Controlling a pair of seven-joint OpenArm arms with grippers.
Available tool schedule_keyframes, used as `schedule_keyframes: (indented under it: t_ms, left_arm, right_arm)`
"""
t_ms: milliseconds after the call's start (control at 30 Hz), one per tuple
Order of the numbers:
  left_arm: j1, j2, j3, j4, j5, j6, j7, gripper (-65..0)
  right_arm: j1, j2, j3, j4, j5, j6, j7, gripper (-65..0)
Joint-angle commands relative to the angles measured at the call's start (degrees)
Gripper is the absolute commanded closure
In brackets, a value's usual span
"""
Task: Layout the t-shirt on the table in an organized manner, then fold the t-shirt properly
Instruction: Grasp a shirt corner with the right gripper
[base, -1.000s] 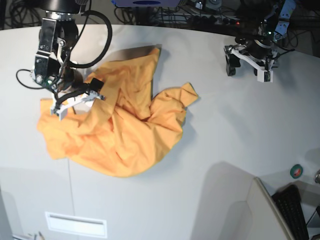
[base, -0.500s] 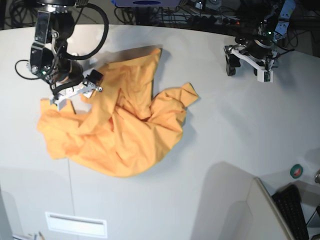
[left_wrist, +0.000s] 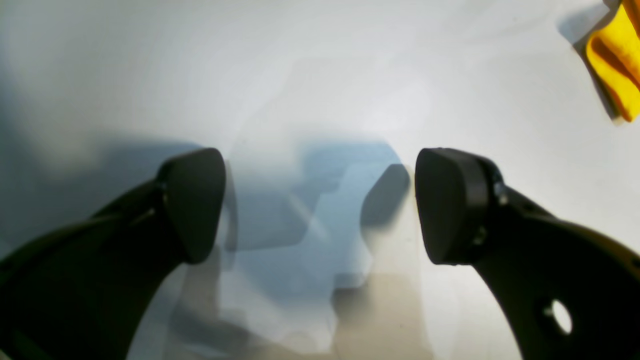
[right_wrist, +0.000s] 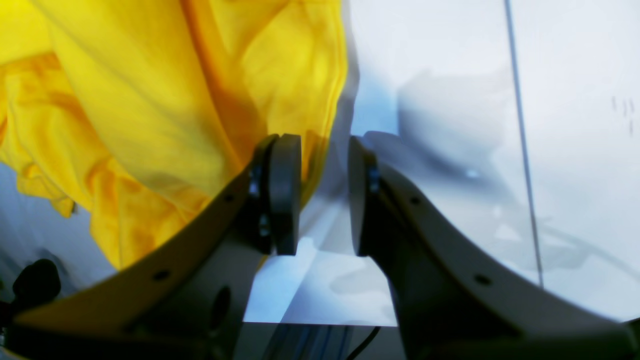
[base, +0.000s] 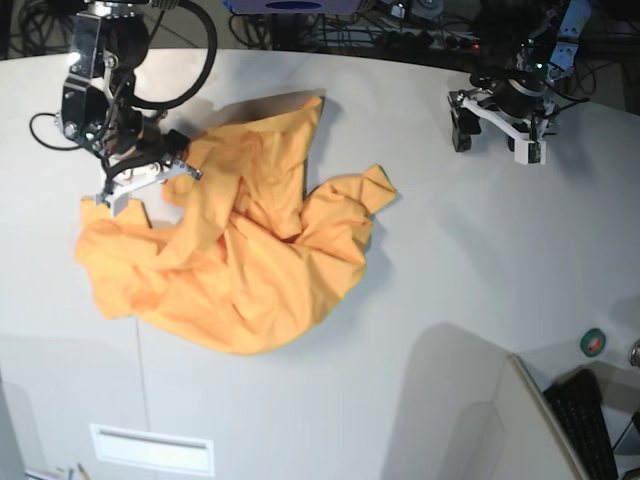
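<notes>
Here, at the upper left of the base view, I saw the right tool (base: 140, 180) sitting at the top-left edge of the t-shirt (base: 240, 250), its dark fingers over the spot where the cloth met the bare bench (base: 450, 280). In the right wrist view that tool (right_wrist: 325, 195) had its two pads (right_wrist: 285, 195) close together with a narrow gap between them, and I saw bench and shadow in that gap. The yellow cloth (right_wrist: 150, 115) lay just behind and to the left of the left pad, its edge running down to it, but I could not tell whether any fabric was pinched, nor whether the tool counted as released or clenched. A thin dark seam line (right_wrist: 520, 150) ran down the bench at the right of that frame.

The t-shirt lay crumpled across the centre-left of the base view, bunched in heavy folds, with one corner pointing toward the top and another lobe reaching right of centre.

At the upper right of the base view the left tool (base: 497, 130) rested well apart from the shirt. Its wrist view showed the tool (left_wrist: 320, 205) released, dark pads (left_wrist: 450, 205) wide apart over bare bench, with only a scrap of yellow cloth (left_wrist: 617, 60) in the top right corner.
</notes>
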Motion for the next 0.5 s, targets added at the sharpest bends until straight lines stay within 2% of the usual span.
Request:
schedule_keyframes:
  t_ms: [0,300,367,400,433,467]
  left_arm:
    - [0.1,-0.8,-0.2,0.6,0.0,-0.2,-0.7,-56.9]
    - [0.1,-0.8,-0.2,0.6,0.0,-0.2,-0.7,-56.9]
    - [0.1,-0.8,-0.2,0.6,0.0,-0.2,-0.7,-56.9]
    - [0.1,-0.7,-0.2,0.6,0.0,-0.2,-0.7,-56.9]
    - [0.1,-0.7,-0.2,0.6,0.0,-0.2,-0.7,-56.9]
    - [0.1,-0.7,-0.2,0.6,0.0,-0.2,-0.7,-56.9]
  right_arm:
    - [0.7,-0.1,-0.1,-0.1,0.5,0.2,0.6,-14.3]
    - [3.4,0.0,0.0,-7.1,0.6,0.4,0.7,-14.3]
    - [3.4,0.0,0.0,-7.1,0.6,2.5,0.7,-13.5]
    - [3.4,0.0,0.1,-7.1,0.6,4.7,0.7,-13.1]
    - [3.4,0.1,0.1,-7.1,0.6,6.4,0.7,-10.8]
    - [3.4,0.2,0.1,-7.1,0.6,7.4,0.6,-4.5]
